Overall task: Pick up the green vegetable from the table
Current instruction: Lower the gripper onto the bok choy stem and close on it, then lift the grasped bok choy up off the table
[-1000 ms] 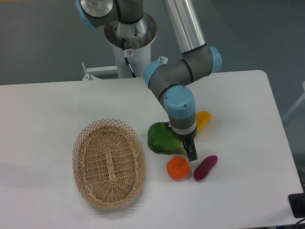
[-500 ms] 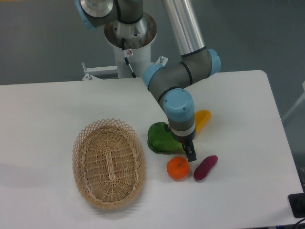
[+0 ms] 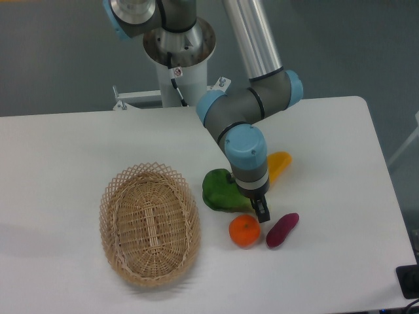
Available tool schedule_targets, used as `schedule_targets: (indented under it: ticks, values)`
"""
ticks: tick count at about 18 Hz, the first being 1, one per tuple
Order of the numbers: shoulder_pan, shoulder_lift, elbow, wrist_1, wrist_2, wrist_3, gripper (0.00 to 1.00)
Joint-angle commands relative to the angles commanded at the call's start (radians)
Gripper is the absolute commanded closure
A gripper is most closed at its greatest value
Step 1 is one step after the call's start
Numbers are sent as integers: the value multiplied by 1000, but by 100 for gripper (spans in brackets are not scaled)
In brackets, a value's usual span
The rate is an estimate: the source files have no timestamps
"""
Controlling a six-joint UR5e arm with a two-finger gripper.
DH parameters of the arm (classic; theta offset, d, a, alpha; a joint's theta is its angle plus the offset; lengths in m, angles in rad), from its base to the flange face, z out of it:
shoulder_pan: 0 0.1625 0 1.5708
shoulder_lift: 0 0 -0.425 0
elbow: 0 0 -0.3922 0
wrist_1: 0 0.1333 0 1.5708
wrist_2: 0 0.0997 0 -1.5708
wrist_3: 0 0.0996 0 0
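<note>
1. The green vegetable (image 3: 220, 191) lies on the table (image 3: 78, 140) a little right of the frame's centre, just right of the basket's upper rim.
2. It shows as a lumpy, glossy mass of broad dark-green leaf, rounded at its left edge, with a paler green strip along its lower right side. Its right part is hidden behind the arm's wrist, so its full outline cannot be seen.
3. The gripper (image 3: 260, 210) points down at the vegetable's lower right edge, beneath the blue-capped wrist (image 3: 246, 148). One dark finger (image 3: 263, 212) is visible, reaching down between the vegetable and the orange; the other is not clearly seen.
4. Whether the jaws are spread or pinching the vegetable cannot be told from this view, since the wrist covers the contact area.
5. An orange (image 3: 244, 230) sits just below the vegetable, close to the finger tip, apparently not touching the leaves.
6. A purple sweet potato (image 3: 282, 229) lies tilted just right of the orange, below and right of the gripper.
7. A yellow vegetable (image 3: 278, 162) pokes out to the right of the wrist, partly hidden by it.
8. An oval wicker basket (image 3: 149, 224) stands in the lower left-centre of the frame, apart from the vegetable by a narrow strip of white tabletop.
9. The arm's base (image 3: 178, 46) stands at the upper centre, behind the table's far edge.
</note>
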Motion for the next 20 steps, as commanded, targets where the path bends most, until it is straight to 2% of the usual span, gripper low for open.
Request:
schedule_targets:
  ticks: [2,4,7,10,13,17,20]
  values:
    - [0,2,-3,0,11,-2,46]
    - [0,8,-5,-2,41,-2,57]
    - [0,14,-8,0,69,-3,59]
    - [2,20,-9,-3,72,-3,67]
    - [2,29,-9,-5,75,-3,67]
    - [3,80,5,-12,72,-2,67]
    - [6,90,6,-12,68,-5,67]
